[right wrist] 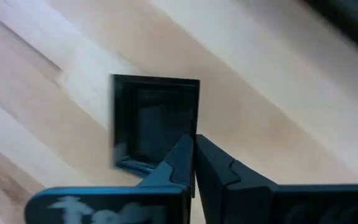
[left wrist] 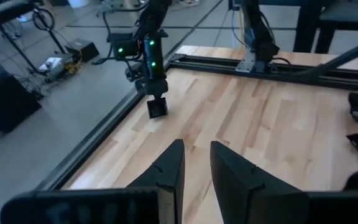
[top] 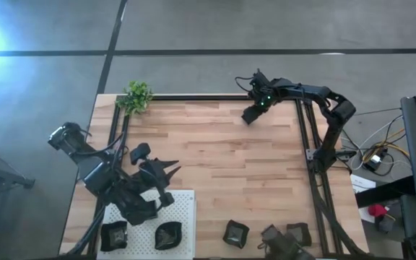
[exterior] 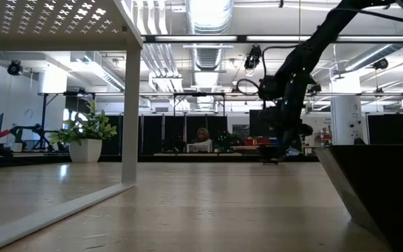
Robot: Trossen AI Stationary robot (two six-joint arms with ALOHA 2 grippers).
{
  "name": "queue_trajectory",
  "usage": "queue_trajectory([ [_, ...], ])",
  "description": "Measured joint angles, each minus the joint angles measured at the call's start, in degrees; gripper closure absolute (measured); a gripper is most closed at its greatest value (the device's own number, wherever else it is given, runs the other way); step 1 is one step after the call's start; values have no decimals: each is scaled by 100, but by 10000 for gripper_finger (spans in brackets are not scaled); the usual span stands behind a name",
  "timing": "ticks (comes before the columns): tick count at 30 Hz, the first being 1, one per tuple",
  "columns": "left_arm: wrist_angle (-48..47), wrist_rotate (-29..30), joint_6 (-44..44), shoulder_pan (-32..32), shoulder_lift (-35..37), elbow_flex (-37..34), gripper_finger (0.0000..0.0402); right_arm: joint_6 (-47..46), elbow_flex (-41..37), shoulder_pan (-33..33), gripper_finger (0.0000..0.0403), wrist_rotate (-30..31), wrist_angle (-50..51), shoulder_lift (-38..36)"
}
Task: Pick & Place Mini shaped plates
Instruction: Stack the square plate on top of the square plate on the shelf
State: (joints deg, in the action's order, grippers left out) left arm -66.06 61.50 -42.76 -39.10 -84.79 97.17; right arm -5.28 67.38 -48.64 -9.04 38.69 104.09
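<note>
Pick step: right gripper (right wrist: 194, 149) clenched on the near rim of a square plate (right wrist: 151, 118) just lifted off the table (top: 222, 155), next likely carry; left gripper (left wrist: 196, 163) waits, fingers apart, empty.

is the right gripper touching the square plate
Touching: in the right wrist view the right gripper has its fingers pinched shut on the square plate's rim.

We've got one square plate (top: 250, 115) at the desk's (top: 222, 173) far right, two plates (top: 113, 235) on the near-left perforated board (top: 186, 217), and a plant (top: 136, 96) far left.
</note>
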Motion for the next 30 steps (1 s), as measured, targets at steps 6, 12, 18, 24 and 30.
queue_trajectory([
  [6, 3, 142, 116, 280, -2, -9, 331, 111, 87, 48, 395, 149, -6, -737],
  [12, 7, 142, 93, 702, -2, -76, 331, -426, 82, 337, 395, 221, -25, -1843],
  [18, 107, 140, 556, 1093, -2, -81, 331, -771, 80, 1092, 395, 1004, -241, -2819],
  [24, 815, 111, 1633, 1406, -2, -83, 331, -1390, 76, 2181, 395, 1563, -675, -3403],
  [30, 1434, -59, 2917, 1679, -76, -83, 331, -1543, 73, 3517, 395, 2271, -1553, -3374],
])
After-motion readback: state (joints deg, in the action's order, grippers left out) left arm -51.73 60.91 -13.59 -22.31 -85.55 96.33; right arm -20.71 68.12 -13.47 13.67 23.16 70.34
